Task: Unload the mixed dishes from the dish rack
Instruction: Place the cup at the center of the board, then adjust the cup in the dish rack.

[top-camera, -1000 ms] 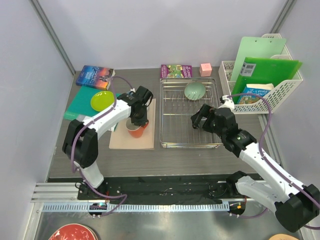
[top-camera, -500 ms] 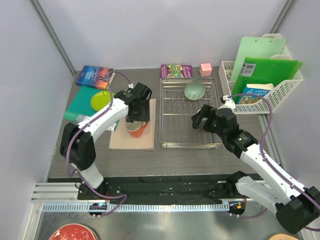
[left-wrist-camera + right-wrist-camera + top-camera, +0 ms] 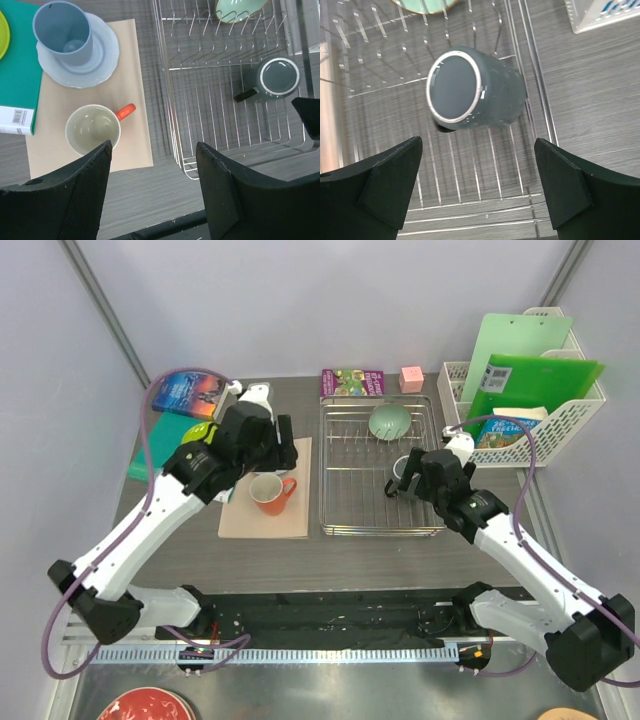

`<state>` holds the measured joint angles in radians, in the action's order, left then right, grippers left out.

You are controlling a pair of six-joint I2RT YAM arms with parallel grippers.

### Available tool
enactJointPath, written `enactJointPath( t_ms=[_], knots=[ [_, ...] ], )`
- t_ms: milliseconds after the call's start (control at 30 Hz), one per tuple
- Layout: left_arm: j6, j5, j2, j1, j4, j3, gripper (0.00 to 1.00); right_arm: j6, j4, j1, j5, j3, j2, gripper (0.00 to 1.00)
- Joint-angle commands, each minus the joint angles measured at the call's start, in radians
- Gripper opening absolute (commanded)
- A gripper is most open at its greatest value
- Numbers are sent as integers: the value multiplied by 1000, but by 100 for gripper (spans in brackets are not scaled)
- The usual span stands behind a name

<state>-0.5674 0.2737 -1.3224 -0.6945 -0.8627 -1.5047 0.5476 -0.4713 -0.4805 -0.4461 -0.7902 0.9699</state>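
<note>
On the mat (image 3: 262, 525), orange mug (image 3: 268, 494) stands unloaded; left end effector (image 3: 154, 150) has lifted away, wide. Right end effector (image 3: 477, 145), wide, nears grey mug (image 3: 470, 92).

Mug (image 3: 268, 493) on mat (image 3: 245, 525), left of dish rack (image 3: 350, 510); bowl (image 3: 388, 420) inside it

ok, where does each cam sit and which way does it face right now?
Top external: above and behind the arms, looking down over the table; both arms whole, dish rack mid-frame.
Left wrist: high over the orange mug, facing down; its own fingers at the bottom.
Right wrist: close over the grey mug in the rack, facing down; its fingers in the corners.
Shared: all three show the grey mug.
</note>
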Motion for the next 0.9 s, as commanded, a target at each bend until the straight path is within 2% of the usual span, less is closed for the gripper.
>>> enactJointPath(
  t_ms=[0, 233, 533, 700, 867],
  knots=[
    [-15, 33, 93, -5, 146, 144, 68, -18, 8, 0, -97, -50, 56, 99],
    [-35, 7, 239, -13, 244, 294, 68, -130, 71, -12, -143, -78, 116, 98],
    [-55, -42, 258, -17, 252, 368, 68, -137, 88, -21, -82, -148, 243, 100],
    [-58, -47, 276, -19, 260, 391, 68, -127, 27, -38, -118, -214, 383, 100],
    [-61, -51, 290, -19, 261, 417, 68, -127, 10, -70, -173, -250, 432, 100]
  ],
)
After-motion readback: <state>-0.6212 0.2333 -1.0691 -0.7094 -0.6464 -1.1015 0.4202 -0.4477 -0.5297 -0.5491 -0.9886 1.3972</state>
